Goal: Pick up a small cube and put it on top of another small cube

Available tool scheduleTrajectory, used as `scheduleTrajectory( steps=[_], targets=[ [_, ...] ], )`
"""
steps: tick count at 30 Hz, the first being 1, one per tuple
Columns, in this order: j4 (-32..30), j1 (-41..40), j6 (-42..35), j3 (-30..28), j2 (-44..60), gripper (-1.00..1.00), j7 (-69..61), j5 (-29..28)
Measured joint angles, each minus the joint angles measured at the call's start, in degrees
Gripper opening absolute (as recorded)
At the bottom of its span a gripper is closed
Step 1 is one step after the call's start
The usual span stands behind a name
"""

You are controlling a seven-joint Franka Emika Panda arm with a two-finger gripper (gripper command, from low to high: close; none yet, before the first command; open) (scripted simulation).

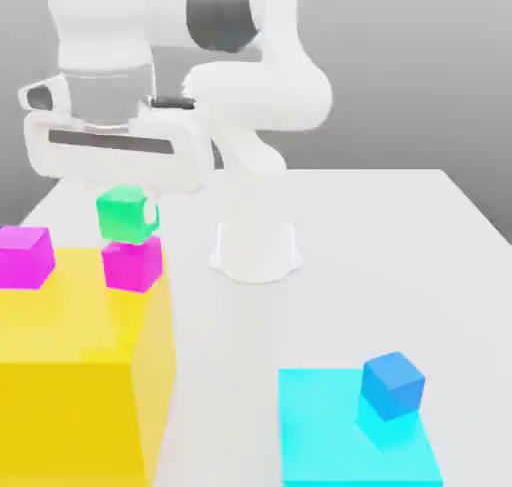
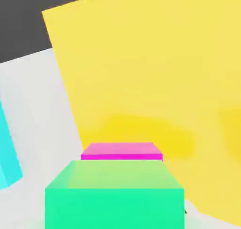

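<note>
Bright-green cube [image 1: 125, 213], two magenta cubes [image 1: 131, 263], yellow block [image 1: 80, 375], blue cube [image 1: 392, 384], seemingly cyan slab [image 1: 340, 445].

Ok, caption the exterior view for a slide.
Small bright-green cube under the pincer, directly above a small magenta cube on the big yellow block.

Yellow block [image 1: 80, 375] runs off the exterior view's left and bottom edges. Arm's upper part [image 1: 230, 35] cut by the top edge. Green cube [image 1: 126, 214] covers the top of one pink cube [image 1: 131, 263]; in the hand view only that pink cube's top strip [image 2: 121, 151] clears the green cube [image 2: 115, 197]. Cyan pad [image 2: 7, 153] clipped at the edge.
</note>
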Motion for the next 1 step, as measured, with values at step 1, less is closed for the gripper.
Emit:
scheduleTrajectory(
  steps=[1],
  targets=[
    [0.00, 0.00, 0.00, 0.00, 0.00, 1.00, 0.00, 0.00]
  ],
)
